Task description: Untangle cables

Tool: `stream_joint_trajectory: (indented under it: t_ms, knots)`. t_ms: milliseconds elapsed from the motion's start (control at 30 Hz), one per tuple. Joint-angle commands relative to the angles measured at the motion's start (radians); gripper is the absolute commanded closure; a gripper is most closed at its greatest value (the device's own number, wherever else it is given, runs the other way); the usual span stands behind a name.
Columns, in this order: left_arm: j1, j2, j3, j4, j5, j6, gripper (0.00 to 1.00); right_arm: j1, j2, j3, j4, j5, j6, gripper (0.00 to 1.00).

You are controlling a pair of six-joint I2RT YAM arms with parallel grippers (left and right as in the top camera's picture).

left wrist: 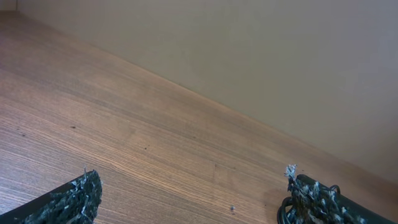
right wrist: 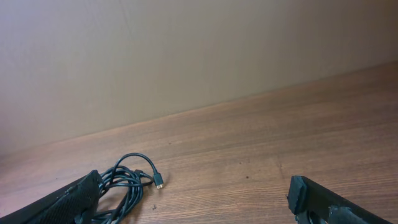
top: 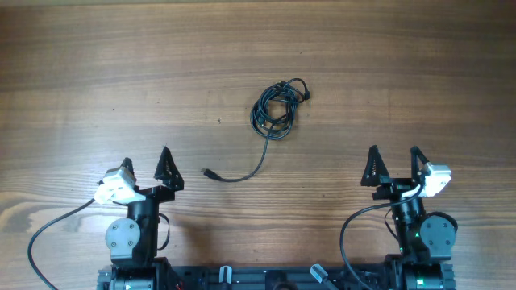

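Cables (top: 274,109): one bunched coil of thin black cord on the wooden table (top: 81,64), forward of both sets of jaws and roughly midway between them, well apart from either. A single strand leaves the coil's near side and curves toward the left arm, ending in a small plug (top: 207,172) that lies inboard of the left gripper (top: 146,157), near it but not touching. A second plug shows at the coil's far edge, on the right arm's side.

Left gripper: jaws spread fully, nothing between them; its wrist view shows bare wood ahead and a bit of the black cord by its right finger. Right gripper (top: 393,153): jaws likewise released and empty; its wrist view places the coil forward and just to the right of its left finger's tip.

Assessment: task not begun; the step in hand is the first approach and grasp.

Recommendation: the free strand appears the soundest entry point. Left jaws should straddle it just behind the plug, with the cord crossing both pads squarely. Right jaws should pin or pinch one outer loop only. Gathering several loops together would likely tighten the knot. Pull apart slowly and low to the table.
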Motion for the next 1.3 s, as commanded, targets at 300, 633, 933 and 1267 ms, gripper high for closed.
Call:
stream_joint_trajectory:
  t_ms: [300, 633, 933, 1267]
  knots:
    - [0.005, -0.001, 0.0, -0.006, -0.012, -0.011, 0.0, -0.004, 0.005, -0.001, 0.006, -0.014, 0.001, 0.0]
    - [0.005, -0.001, 0.0, -0.006, -0.012, -0.012, 0.0, -0.004, 0.005, -0.001, 0.006, -0.034, -0.003, 0.0]
    - [0.005, -0.001, 0.0, 0.01, 0.011, -0.003, 0.0, -0.004, 0.101, 0.065, -0.064, -0.165, -0.108, 0.0]
    - [0.005, 0.033, 0.139, -0.051, 0.077, 0.023, 0.0, -0.004, 0.401, 0.301, -0.076, -0.231, -0.157, 0.0]
